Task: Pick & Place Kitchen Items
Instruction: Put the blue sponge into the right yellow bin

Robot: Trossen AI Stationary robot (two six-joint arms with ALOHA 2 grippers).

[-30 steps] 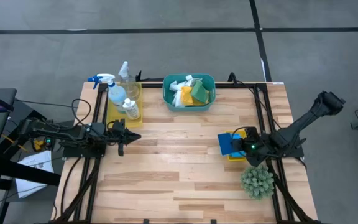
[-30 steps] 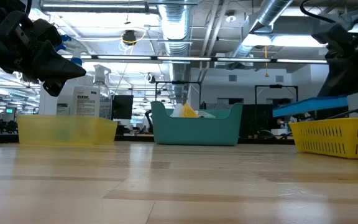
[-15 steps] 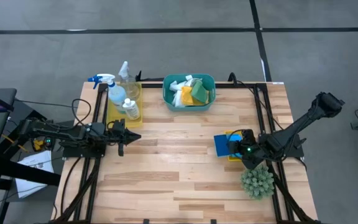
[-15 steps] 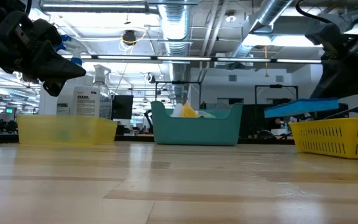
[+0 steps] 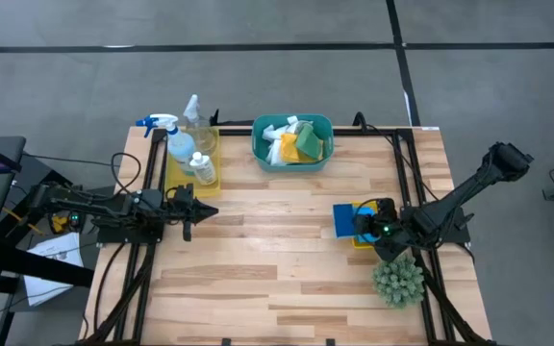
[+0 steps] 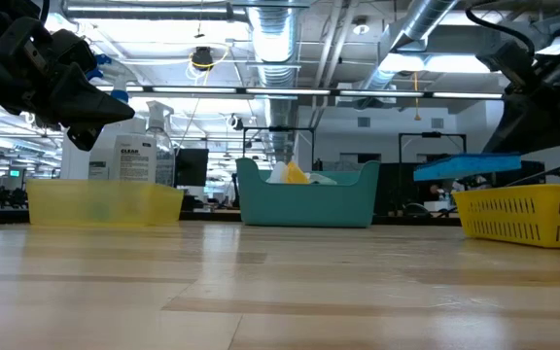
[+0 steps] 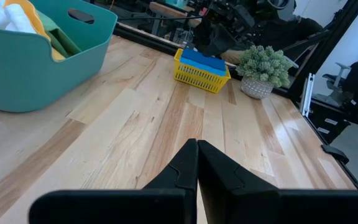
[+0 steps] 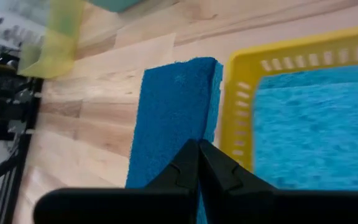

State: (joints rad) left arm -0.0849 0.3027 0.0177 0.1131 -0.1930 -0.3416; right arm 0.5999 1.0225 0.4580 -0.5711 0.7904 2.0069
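Observation:
My right gripper (image 5: 366, 223) is shut on a dark-blue sponge (image 5: 344, 220), held above the left rim of a yellow tray (image 5: 359, 241) at the table's right. A light-blue sponge (image 8: 316, 124) lies in that tray. My left gripper (image 5: 192, 210) is shut and empty above the table's left side, near another yellow tray (image 5: 208, 183). That tray holds a blue-trigger spray bottle (image 5: 166, 127), a small clear bottle (image 5: 193, 115) and a small labelled white bottle (image 5: 202, 169). White, yellow and green cloths (image 5: 294, 141) lie in a teal basin (image 5: 258, 146). My right gripper pinches the dark-blue sponge's end nearest the table's right (image 8: 188, 134) between its two fingers. The fingers come slanting down from the table's right, along the sponge. The sponge (image 6: 465, 167) sticks out toward the table's left, about level, lifted clear of the tray (image 6: 523, 216).
A spiky green ball-shaped plant (image 5: 398, 279) stands on the table near the front right, close beside my right arm. The teal basin stands at the far middle. Bare wood (image 5: 267, 250) lies between the two arms.
My right gripper has gone a little toward the table's left with the dark-blue sponge, which stays lifted above the yellow tray.

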